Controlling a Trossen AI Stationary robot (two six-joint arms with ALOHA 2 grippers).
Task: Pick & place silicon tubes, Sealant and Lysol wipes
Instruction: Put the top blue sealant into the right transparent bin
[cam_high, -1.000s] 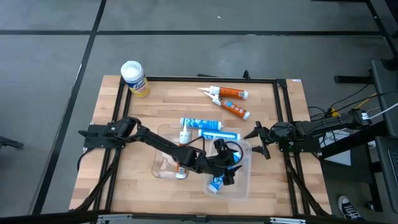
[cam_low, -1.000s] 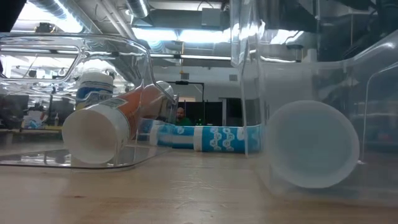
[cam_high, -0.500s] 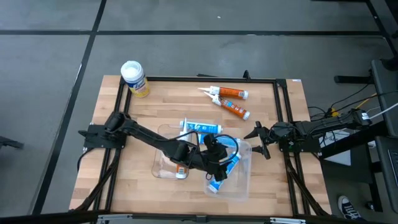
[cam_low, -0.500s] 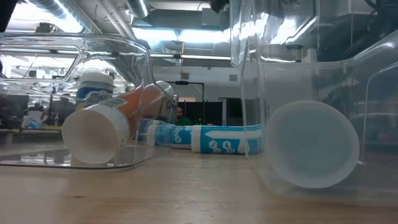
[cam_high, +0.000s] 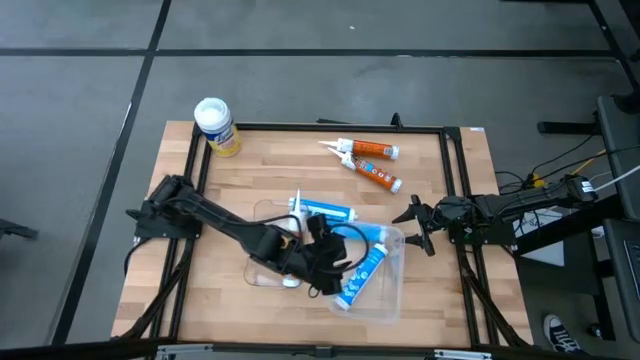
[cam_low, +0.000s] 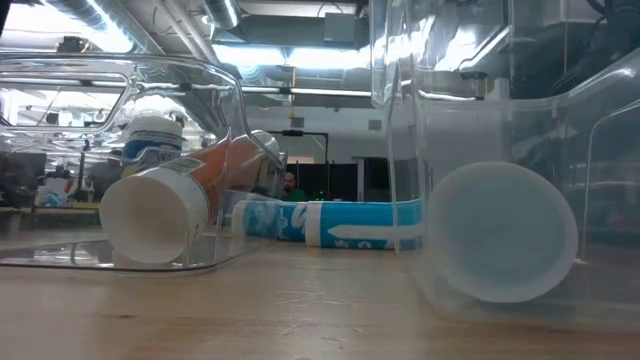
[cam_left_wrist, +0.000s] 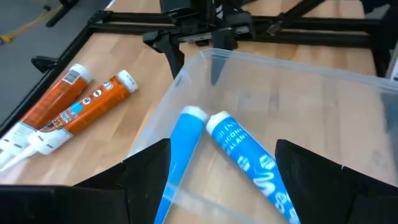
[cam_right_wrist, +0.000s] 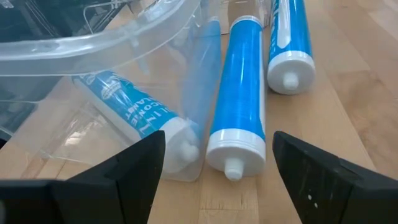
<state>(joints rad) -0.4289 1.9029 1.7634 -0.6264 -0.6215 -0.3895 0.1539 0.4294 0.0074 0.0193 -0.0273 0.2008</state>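
**Left gripper over clear bin, jaws empty; wipes untouched at far corner**

- Wooden table (cam_high: 200, 290), high view, clock read from table centre, 12 pointing away from the arms' bases
- Lysol wipes (cam_high: 216, 126): upright, white lid up, at the 10 o'clock corner, on the table's very edge beside the black frame rail. Well apart from both grippers and from every tube
- Left arm reaches in from the 9 o'clock edge towards the middle. Left gripper (cam_left_wrist: 224, 148) sits at about 5 o'clock, just off centre, above the rim of the right-hand clear bin (cam_high: 392, 296)
- Left fingers (cam_left_wrist: 148, 169) stand wide apart, clamped on nothing. Blue tubes show below and between them in the wrist view
- Blue tube (cam_high: 362, 274) lies slanted in that bin, at 4 o'clock
- Second blue tube (cam_high: 326, 210) lies flat on the wood near centre, just beyond the bins
- Right wrist view shows a third blue tube (cam_right_wrist: 239, 93), just beside the bin wall; cannot tell whether it touches
- Second clear bin (cam_high: 262, 272) at 7 o'clock; an orange tube (cam_low: 195, 195) lies in it, seen in the low view
- Two orange tubes (cam_high: 372, 165) at 1 o'clock, lying together, nozzles close
- Right gripper (cam_high: 413, 229) waits at the 3 o'clock edge, fingers spread, holding nothing
- A person (cam_low: 290, 185) shows far off in the room behind
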